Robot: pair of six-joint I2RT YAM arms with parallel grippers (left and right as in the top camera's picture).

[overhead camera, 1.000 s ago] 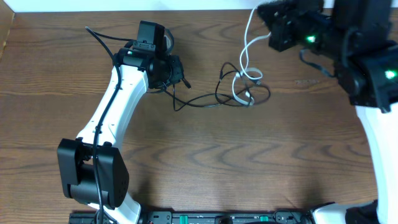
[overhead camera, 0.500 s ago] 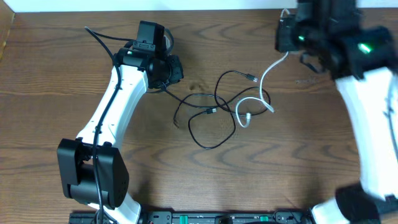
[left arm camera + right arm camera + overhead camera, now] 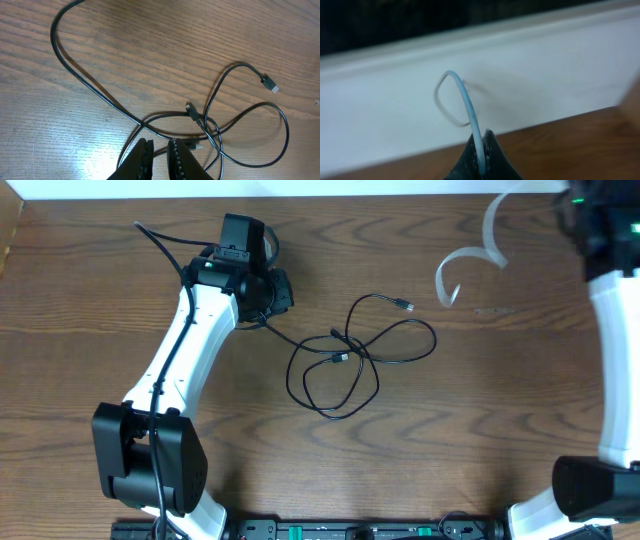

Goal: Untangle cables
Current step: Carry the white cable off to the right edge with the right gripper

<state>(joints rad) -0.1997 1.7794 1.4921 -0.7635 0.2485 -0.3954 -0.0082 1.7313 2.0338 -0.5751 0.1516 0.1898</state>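
White cable now lifted clear of black cable. I see right pincer pinching white, left pincer part open above black.

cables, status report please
Left gripper part open above black cable, loose loops on table. Right gripper shut on white cable, held up clear of the black. Nothing in the way.

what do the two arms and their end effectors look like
Both arms: smooth white links and boxy black joint housings. A black wire runs along the left arm; a green light glows on the right arm. The left end effector and right end effector have black tapered fingers.
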